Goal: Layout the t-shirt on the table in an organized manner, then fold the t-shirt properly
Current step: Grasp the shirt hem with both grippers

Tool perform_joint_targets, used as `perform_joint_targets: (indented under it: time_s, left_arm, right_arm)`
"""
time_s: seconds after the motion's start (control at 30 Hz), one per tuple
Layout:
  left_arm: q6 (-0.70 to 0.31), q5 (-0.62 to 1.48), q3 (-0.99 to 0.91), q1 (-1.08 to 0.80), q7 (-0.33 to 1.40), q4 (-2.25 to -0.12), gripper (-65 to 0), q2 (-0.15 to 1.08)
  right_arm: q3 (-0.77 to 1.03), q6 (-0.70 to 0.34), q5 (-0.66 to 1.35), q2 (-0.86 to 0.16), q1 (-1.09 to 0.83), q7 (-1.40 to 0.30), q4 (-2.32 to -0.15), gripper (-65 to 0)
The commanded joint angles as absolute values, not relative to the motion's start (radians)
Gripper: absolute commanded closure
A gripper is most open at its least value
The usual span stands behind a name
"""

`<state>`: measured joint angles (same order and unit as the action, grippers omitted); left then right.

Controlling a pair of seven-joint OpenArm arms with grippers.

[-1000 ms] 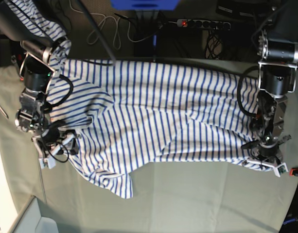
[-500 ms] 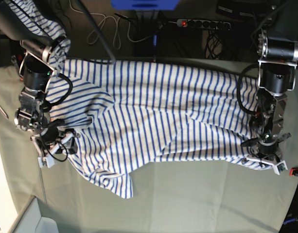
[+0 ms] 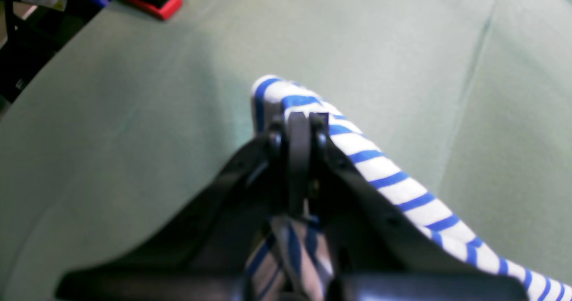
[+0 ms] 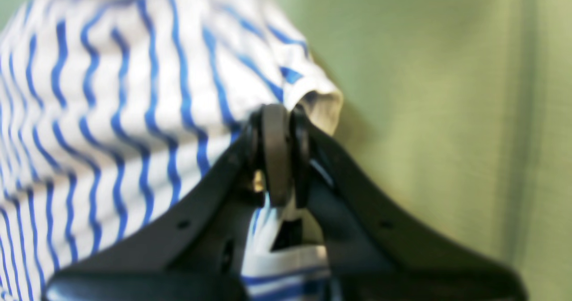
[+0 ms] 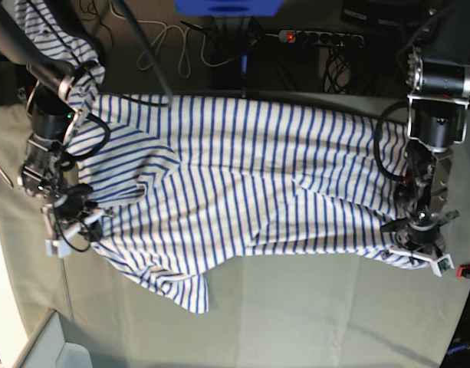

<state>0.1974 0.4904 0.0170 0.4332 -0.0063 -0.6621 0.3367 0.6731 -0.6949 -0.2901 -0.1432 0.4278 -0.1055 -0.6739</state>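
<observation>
Between the two hands the t-shirt (image 5: pixel 242 184) lies spread on the desk (image 5: pixel 311 314); the left hand (image 5: pixel 415 253) pinches one corner, the right hand (image 5: pixel 70 230) clamps the opposite edge.

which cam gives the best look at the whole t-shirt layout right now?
Base view: it shows the t-shirt spread across the table, with the left gripper and right gripper pinching opposite ends. Each wrist view shows only a blurred striped edge clamped in its own shut gripper.
</observation>
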Motion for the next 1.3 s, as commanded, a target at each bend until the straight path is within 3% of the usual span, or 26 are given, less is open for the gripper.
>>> perform_joint_targets:
  time_s: [0.0,0.47,0.87,0.93,1.13,1.27]
  left_arm:
    - [0.202,0.483,0.013,0.461,-0.038,-0.679,0.0,0.364]
    - [0.2,0.484,0.012,0.464,-0.038,-0.679,0.0,0.384]
    - [0.196,0.476,-0.102,0.463,-0.038,-0.68,0.0,0.378]
    - [0.196,0.476,-0.102,0.463,-0.038,-0.68,0.0,0.378]
    - [0.196,0.476,-0.102,0.463,-0.038,-0.68,0.0,0.377]
    - [0.196,0.476,-0.102,0.461,-0.038,-0.68,0.0,0.377]
  right_arm:
    - [0.699,-0.698,-0.277,-0.162,0.449,-0.077,-0.702,0.0]
    - [0.895,-0.698,-0.277,-0.165,0.446,-0.074,-0.71,0.0]
    - [0.871,-0.698,-0.28,-0.156,0.429,-0.076,-0.708,0.0]
    - [0.823,-0.698,-0.28,-0.156,0.426,-0.081,-0.708,-4.8]
    - [0.802,-0.698,-0.278,-0.159,0.417,-0.081,-0.727,-30.2]
    - [0.854,-0.698,-0.277,-0.153,0.415,-0.081,-0.822,-36.4]
